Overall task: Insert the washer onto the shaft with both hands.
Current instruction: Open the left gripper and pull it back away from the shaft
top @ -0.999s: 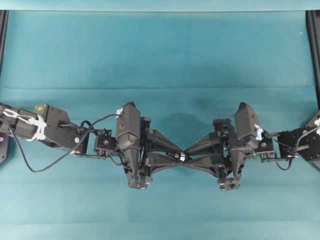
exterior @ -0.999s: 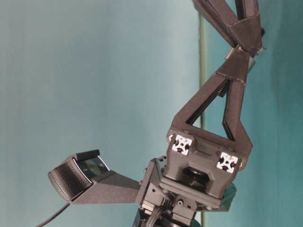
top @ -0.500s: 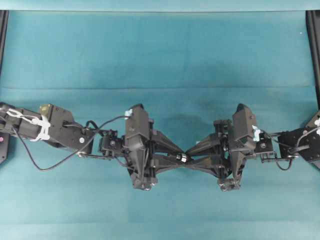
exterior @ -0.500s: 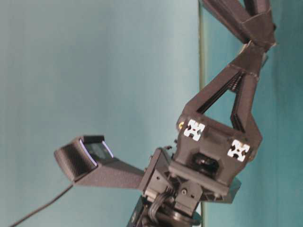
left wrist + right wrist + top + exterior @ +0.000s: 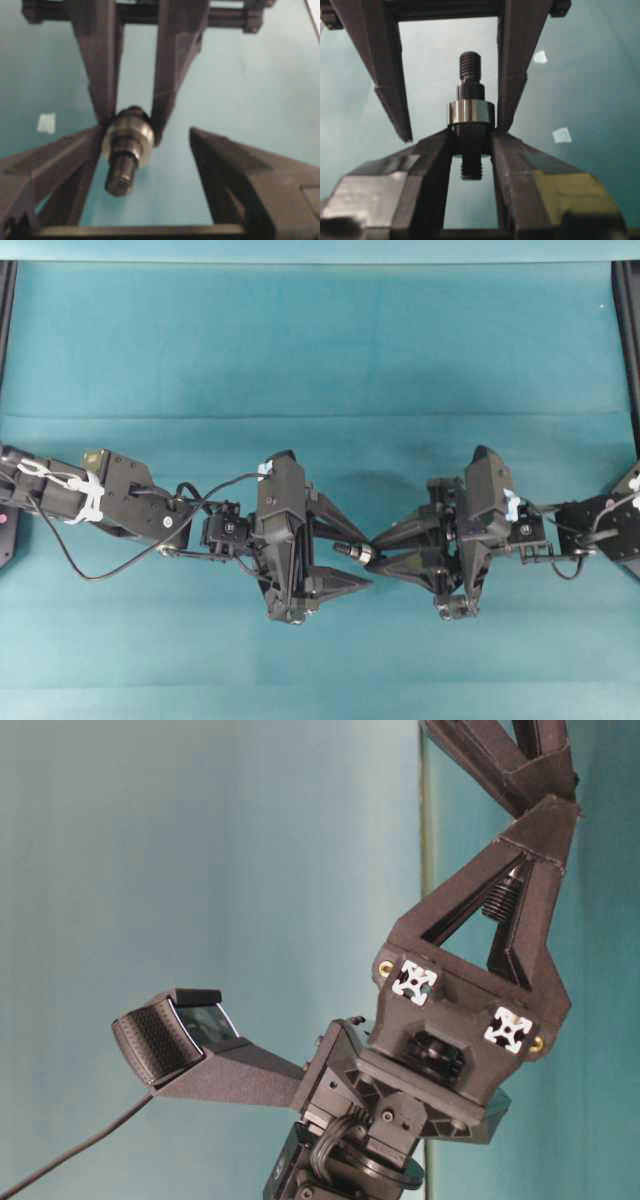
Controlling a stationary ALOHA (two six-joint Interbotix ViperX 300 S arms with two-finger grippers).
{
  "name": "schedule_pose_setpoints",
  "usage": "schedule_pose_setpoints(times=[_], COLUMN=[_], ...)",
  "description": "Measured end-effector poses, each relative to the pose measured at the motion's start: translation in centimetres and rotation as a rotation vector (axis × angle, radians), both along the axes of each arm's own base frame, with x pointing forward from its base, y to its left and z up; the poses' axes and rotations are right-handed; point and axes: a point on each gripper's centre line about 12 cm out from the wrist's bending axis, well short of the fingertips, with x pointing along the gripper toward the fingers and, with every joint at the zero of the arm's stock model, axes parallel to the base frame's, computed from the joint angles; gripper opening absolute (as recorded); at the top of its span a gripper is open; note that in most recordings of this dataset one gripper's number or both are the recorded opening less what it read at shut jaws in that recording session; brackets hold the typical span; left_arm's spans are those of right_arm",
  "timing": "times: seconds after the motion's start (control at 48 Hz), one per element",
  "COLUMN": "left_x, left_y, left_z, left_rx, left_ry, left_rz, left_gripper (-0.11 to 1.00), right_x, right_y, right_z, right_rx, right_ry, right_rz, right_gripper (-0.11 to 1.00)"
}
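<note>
The shaft (image 5: 470, 65), a dark stepped pin with threaded ends, is clamped by its thick middle in my right gripper (image 5: 470, 137), which is shut on it. The silver washer (image 5: 470, 112) sits on the shaft, right against the right fingertips. In the left wrist view the washer (image 5: 129, 140) rings the shaft (image 5: 122, 170), whose threaded end points toward that camera. My left gripper (image 5: 147, 132) is open, one finger on each side of the shaft's free end. Seen from overhead, the left gripper (image 5: 360, 558) faces the right gripper (image 5: 372, 552) mid-table, and the shaft (image 5: 347, 550) pokes out leftward.
Teal cloth covers the table. Small pale tape bits (image 5: 562, 134) (image 5: 46, 123) lie on it below the grippers. Black frame rails (image 5: 628, 330) run along the left and right table edges. The left arm's cable (image 5: 110, 565) loops over the cloth.
The left gripper's fingers have spread apart and let go of the washer and shaft. The right gripper still holds the shaft in the same place.
</note>
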Motion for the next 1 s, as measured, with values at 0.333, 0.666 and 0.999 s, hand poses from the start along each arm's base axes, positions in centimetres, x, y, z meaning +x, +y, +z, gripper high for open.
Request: schedule_pose_setpoints(times=[0.333, 0.666, 0.999], left_x=[-0.2, -2.2, -5.9], left_y=[0.0, 1.3, 2.0], left_z=[0.0, 1.0, 2.4], left_rx=[0.011, 0.078, 0.17], left_ry=[0.016, 0.095, 0.21], left_rz=[-0.002, -0.001, -0.035], left_gripper=[0.8, 0.8, 0.8], right_x=[0.0, -0.1, -0.1], right_y=[0.0, 0.0, 0.1], right_z=[0.0, -0.2, -0.3], right_rx=[0.0, -0.001, -0.001], right_ry=[-0.002, 0.017, 0.028], right_rz=[-0.002, 0.001, 0.003], right_gripper=[0.0, 0.0, 0.0])
